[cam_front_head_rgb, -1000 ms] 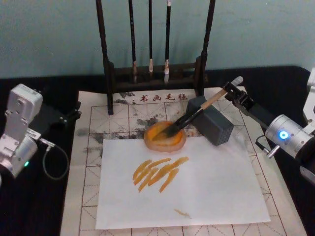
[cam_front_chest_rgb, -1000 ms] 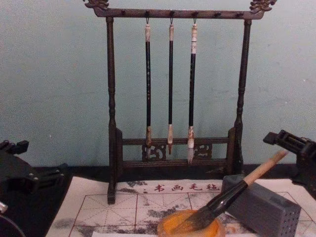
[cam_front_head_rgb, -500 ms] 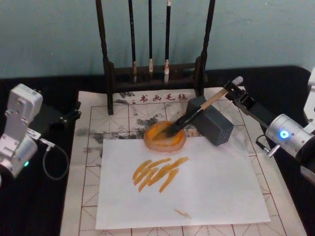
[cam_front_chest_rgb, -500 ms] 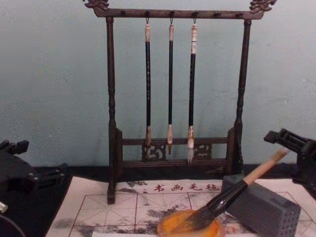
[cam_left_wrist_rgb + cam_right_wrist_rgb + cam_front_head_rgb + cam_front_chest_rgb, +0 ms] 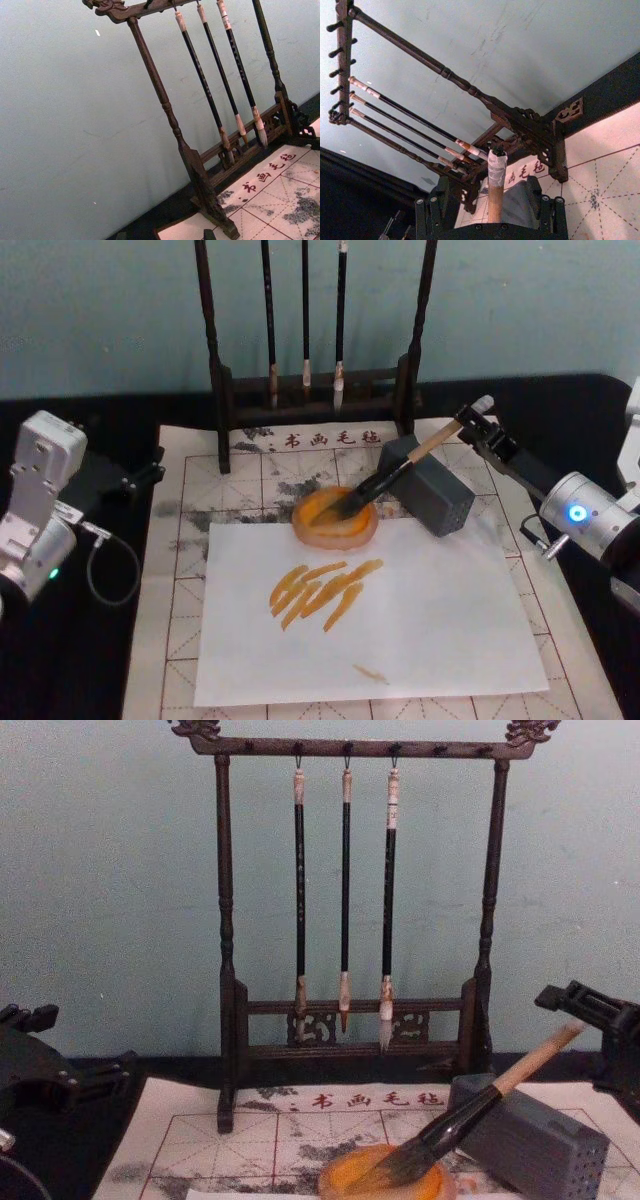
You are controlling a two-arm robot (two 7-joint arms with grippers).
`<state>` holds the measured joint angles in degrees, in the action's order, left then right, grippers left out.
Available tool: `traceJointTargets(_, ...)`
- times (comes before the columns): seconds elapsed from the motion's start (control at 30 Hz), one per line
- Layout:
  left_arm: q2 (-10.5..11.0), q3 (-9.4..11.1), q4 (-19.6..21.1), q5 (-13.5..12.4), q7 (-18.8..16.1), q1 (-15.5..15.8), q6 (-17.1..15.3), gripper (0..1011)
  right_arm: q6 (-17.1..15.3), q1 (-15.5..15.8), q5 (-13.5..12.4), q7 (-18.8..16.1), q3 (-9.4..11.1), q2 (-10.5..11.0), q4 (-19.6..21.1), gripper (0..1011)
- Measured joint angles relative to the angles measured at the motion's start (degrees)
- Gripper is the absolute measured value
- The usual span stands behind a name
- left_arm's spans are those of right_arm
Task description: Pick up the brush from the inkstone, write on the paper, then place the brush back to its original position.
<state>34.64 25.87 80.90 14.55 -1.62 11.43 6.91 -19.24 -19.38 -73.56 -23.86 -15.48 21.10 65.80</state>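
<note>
Low in the head view we see a white sheet (image 5: 420,620) with orange strokes on the paper (image 5: 180,640). At centre, the brush (image 5: 400,472) rests bristles-down in the inkstone (image 5: 320,528), its handle across a grey block (image 5: 445,502). The right gripper (image 5: 480,425) has its fingers spread either side of the end cap. The left gripper (image 5: 140,478) sits at mid-left.

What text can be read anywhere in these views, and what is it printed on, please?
"书画毛毡": red characters along the far edge of the gridded paper.
The orange strokes on the white sheet form no readable character.
No other text is visible.
</note>
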Motion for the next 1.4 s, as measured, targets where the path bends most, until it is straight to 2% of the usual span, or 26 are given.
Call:
traceJointTargets(0.13,0.0,0.0,0.0,0.0,0.0,0.0,0.0,1001,0.0,0.0,0.02,0.0,0.0,0.0,0.0,1002)
traceJointTargets(0.27,0.0,0.0,0.0,0.0,0.0,0.0,0.0,1001,-0.01,0.0,0.04,0.0,0.01,0.0,0.0,952)
traceJointTargets(0.47,0.0,0.0,0.0,0.0,0.0,0.0,0.0,1001,0.0,0.0,0.07,0.0,0.01,0.0,0.0,799)
traceJointTargets(0.5,0.0,0.0,0.0,0.0,0.0,0.0,0.0,1001,0.0,0.0,0.08,0.0,0.01,0.0,0.0,744)
traceJointTargets(0.57,0.0,0.0,0.0,0.0,0.0,0.0,0.0,1001,-0.01,0.0,0.09,0.0,0.01,0.0,0.0,712)
traceJointTargets(0.83,0.0,0.0,0.0,0.0,0.0,0.0,0.0,1001,-0.01,0.0,0.1,0.0,0.01,0.0,0.0,424)
traceJointTargets(0.93,0.0,0.0,0.0,0.0,0.0,0.0,0.0,1001,-0.01,0.0,0.1,0.0,0.01,0.0,0.0,366)
traceJointTargets(1.07,0.0,0.0,0.0,0.0,0.0,0.0,0.0,1001,-0.01,0.0,0.1,0.0,0.01,0.0,0.0,207)
traceJointTargets(1.13,0.0,0.0,0.0,0.0,0.0,0.0,0.0,1001,0.0,0.0,0.12,0.0,0.0,0.0,0.0,176)
traceJointTargets(1.4,0.0,0.0,0.0,0.0,0.0,0.0,0.0,1001,-0.01,0.0,0.11,0.0,0.0,0.0,0.0,174)
